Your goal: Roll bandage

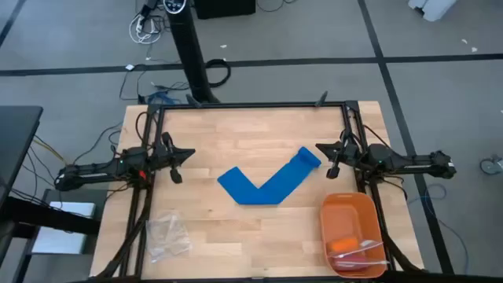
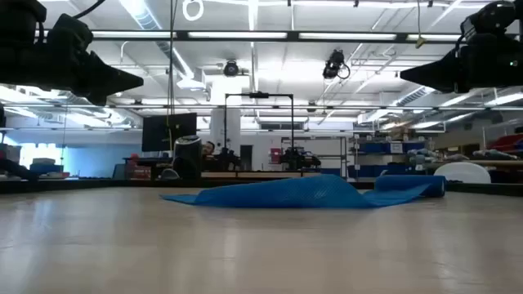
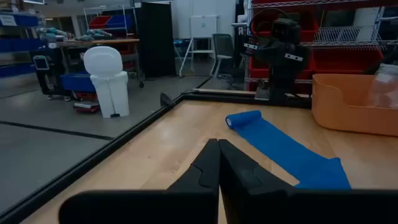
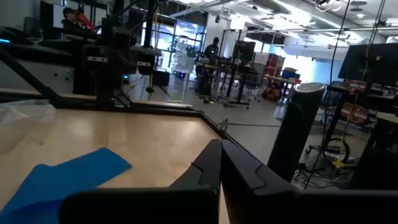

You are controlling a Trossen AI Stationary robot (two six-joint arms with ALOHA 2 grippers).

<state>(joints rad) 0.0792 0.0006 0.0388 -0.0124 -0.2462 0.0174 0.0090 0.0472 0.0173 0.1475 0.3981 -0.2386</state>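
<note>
The left gripper (image 1: 178, 163) and the right gripper (image 1: 330, 159) hung above opposite sides of the table (image 1: 259, 126), each with its fingers pressed together and holding nothing. Between them the blue bandage (image 1: 267, 185) lay flat in a V, one arm running toward the right gripper and ending in a small roll. No writing could be read.

Wooden desk (image 1: 251, 130): blue bandage (image 1: 267, 187) folded in a V at centre, orange tray (image 1: 351, 211) front right, clear plastic bag (image 1: 167, 236) front left.
</note>
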